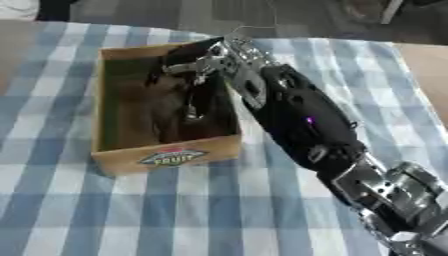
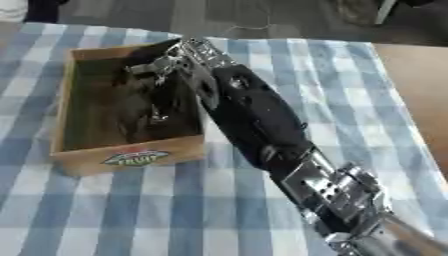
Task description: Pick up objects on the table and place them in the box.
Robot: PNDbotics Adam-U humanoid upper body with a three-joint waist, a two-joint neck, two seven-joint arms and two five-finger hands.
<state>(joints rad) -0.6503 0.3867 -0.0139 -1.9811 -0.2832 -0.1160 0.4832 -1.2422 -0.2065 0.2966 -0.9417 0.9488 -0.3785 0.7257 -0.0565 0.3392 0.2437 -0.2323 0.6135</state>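
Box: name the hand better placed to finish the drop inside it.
Right. The right hand already reaches down into the box, its arm stretched across the cloth. The left hand shows in neither view.

Open cardboard box [image 1: 166, 157], brown, shallow, rectangular, sits upright on the striped cloth at left-centre, long side running away from the camera. Colourful fruit label on its near wall. Inside is dark and shadowed; contents can't be made out.
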